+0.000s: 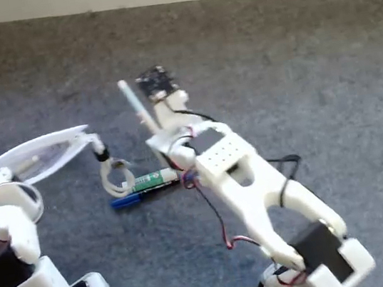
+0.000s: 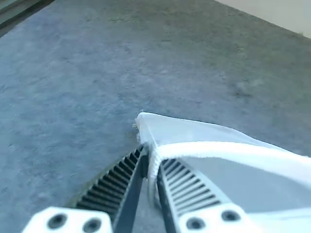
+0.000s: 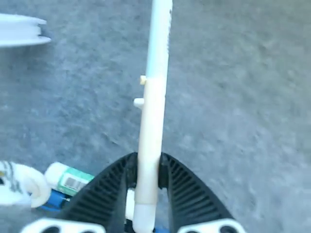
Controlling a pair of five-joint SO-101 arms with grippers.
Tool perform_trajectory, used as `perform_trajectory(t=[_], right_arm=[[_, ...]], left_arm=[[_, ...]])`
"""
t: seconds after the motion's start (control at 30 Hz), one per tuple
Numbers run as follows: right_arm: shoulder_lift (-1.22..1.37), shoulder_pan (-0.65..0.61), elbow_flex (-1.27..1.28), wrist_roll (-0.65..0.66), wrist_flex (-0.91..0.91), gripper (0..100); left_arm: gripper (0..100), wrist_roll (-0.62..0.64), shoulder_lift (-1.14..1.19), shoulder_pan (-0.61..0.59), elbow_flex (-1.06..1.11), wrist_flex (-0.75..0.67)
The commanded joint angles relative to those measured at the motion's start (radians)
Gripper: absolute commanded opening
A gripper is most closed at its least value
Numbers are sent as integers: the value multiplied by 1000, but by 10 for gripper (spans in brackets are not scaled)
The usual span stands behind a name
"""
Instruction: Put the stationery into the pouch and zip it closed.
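Right now the left hand [image 2: 148,162] is pressed tight on one edge of the white pouch [image 2: 218,141]. It grips there most likely so the pouch stays up off the grey counter [image 1: 309,61] and its mouth faces the other arm. In the high view the pouch sits at the middle left of the frame. I cannot tell if its zip is open.

The right hand [image 3: 148,167] is pinching a white pen [image 3: 156,58] near one end, so the long part sticks out ahead. That way the far tip can go in first, I think. In the high view the pen is near the middle of the frame, apart from the pouch.

A green marker [image 1: 155,180] and a blue pen [image 1: 129,200] lie side by side on the counter, just left of the middle. A loop of white cord [image 1: 113,175] lies by them. These two are not in the pouch yet.
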Motion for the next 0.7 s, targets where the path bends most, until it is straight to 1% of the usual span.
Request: perform_trajectory(t=[0.0, 0.13, 0.2, 0.3, 0.4, 0.53, 0.67], right_arm=[[-148, 74, 61, -9, 7, 3], [-285, 148, 166, -9, 12, 3], [-354, 168, 205, -9, 61, 3], [-449, 189, 237, -6, 166, 3], [-527, 228, 245, 0, 232, 3], [-579, 288, 271, 0, 331, 3], [-593, 331, 317, 2, 372, 3]], left_arm=[[11, 3, -2, 143, -101, -17], [11, -15, 2, 220, -140, -37], [11, -41, 4, 251, -154, -55], [11, -44, 5, 289, -180, -54], [11, -48, 7, 326, -200, -51], [11, -71, 7, 349, -197, -51], [11, -71, 7, 349, -186, -51]])
